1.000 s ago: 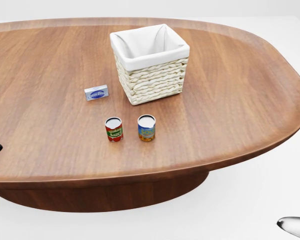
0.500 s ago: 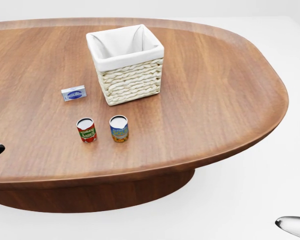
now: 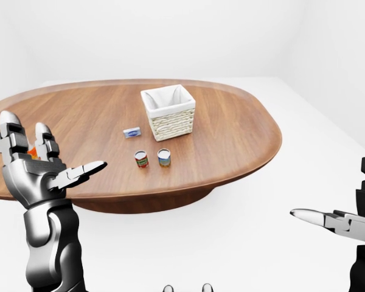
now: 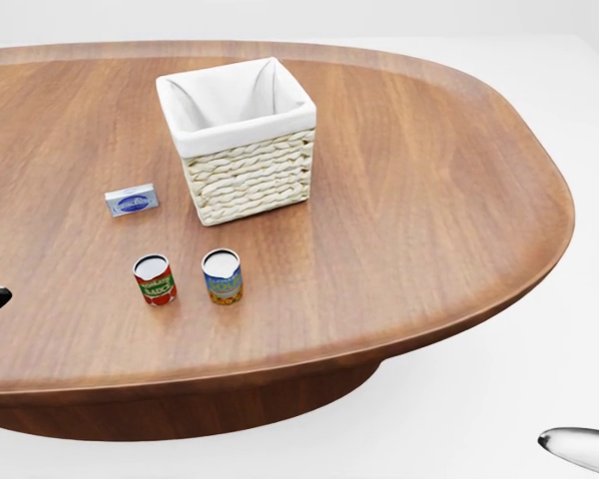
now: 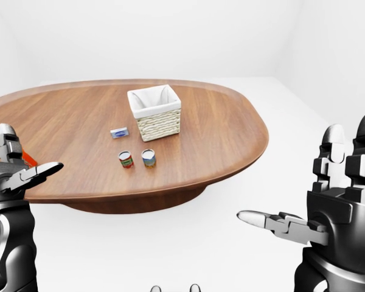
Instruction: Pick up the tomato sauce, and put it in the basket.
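Glossy gunmetal left hand [image 3: 33, 176] and right hand [image 5: 328, 222] — blocky segmented fingers, silver-tipped — on dark jointed forearms.

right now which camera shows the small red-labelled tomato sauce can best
The head view: the red-labelled tomato sauce can is largest there, its label and open-looking top clear. Both eye views show it whole but tiny, left of the blue-labelled can.

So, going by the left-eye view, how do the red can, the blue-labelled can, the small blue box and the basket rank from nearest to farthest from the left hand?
From the left hand, at the view's lower left:
1. Red tomato sauce can, left of the can pair.
2. Blue-labelled can, just right of it.
3. Small blue box, higher up, left of the basket.
4. Basket, highest of the four.
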Tool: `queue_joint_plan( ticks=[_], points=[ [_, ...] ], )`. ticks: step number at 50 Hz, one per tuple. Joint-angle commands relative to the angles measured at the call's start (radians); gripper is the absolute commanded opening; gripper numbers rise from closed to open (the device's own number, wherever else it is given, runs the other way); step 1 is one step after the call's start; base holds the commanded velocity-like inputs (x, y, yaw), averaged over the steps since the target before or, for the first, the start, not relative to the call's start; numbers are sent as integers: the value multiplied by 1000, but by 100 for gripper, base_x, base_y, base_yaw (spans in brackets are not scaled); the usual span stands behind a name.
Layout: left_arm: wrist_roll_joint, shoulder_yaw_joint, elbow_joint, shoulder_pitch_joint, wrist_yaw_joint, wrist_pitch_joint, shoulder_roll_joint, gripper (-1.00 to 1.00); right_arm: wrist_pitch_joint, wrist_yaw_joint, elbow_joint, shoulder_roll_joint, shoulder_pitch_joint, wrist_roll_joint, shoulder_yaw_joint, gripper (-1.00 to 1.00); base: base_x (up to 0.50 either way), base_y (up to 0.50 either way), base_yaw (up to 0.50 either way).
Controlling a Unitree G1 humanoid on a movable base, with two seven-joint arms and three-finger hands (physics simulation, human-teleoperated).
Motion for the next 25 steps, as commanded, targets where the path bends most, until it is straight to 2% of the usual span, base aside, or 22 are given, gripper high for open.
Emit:
queue_joint_plan(
  ticks=[1,25],
  points=[
    [1,-1,2,-1,-1,0,0,100,0,3,-1,0,-2,-11,8,100,40,0,0],
    [3,0,9,-1,-1,0,0,100,0,7,10,4,3,-16,12,100,35,0,0]
  ],
)
